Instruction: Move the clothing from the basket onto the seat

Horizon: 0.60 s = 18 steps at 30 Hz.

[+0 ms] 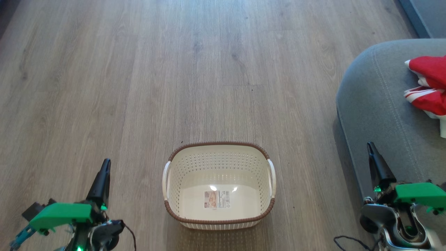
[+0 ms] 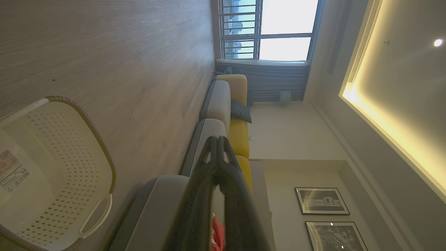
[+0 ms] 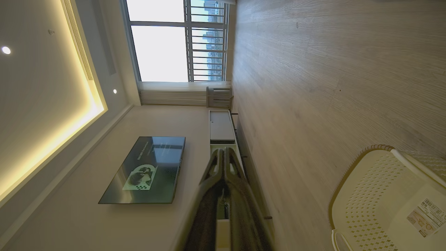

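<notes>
Starting at the left gripper: its two dark fingers lie pressed together with nothing between them, at the lower left of the head view over the floor. The left wrist view confirms it, with the tips meeting in a point.

The right gripper is likewise clenched and holds nothing. It sits at the lower right, and its fingers show against the near left edge of the seat. In the right wrist view its tips touch.

The basket stands upright on the floor between the two grippers, clear of both. A label lies on its cream bottom, and a white handle sits on each side. Each wrist view shows part of it: and.

The seat lies right of the basket, with a strip of floor between them. The clothing rests in a crumpled red-and-white heap on the seat, at the right edge of the head view and well apart from the basket and both grippers. A scrap of red shows between the left fingers in the wrist view, on the grey cushion.
</notes>
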{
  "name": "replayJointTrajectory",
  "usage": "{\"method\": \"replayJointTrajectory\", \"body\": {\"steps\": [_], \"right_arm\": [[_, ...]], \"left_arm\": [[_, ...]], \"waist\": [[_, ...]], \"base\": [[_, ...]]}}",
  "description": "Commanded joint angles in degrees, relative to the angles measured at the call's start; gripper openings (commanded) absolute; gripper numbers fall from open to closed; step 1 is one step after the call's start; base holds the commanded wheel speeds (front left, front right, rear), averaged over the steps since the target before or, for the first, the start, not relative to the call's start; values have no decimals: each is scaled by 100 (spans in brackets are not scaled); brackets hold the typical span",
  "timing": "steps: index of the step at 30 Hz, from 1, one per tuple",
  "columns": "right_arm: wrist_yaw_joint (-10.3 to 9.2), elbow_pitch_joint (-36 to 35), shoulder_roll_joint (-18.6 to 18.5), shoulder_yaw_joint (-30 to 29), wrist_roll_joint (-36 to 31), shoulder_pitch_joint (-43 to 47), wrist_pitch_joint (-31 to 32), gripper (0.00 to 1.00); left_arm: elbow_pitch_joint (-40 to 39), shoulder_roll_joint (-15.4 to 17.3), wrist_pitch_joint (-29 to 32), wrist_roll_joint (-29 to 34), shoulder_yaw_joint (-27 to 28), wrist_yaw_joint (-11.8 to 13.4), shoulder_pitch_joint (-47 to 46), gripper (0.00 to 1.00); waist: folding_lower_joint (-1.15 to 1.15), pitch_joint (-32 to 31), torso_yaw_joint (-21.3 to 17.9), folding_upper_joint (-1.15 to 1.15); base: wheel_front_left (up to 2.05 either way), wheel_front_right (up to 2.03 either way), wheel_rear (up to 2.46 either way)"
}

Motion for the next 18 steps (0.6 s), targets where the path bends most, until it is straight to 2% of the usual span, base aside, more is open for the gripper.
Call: {"method": "replayJointTrajectory", "body": {"steps": [1, 18], "right_arm": [[0, -226, -18, 100, 32, -113, 27, 0], [0, -226, -18, 101, 32, -113, 27, 0]], "left_arm": [[-193, 51, 43, -36, 202, -54, -279, 0], [-194, 51, 43, -37, 201, -54, -279, 0]], "waist": [[0, 0, 0, 0], [0, 0, 0, 0]], "base": [[0, 0, 0], [0, 0, 0]]}}
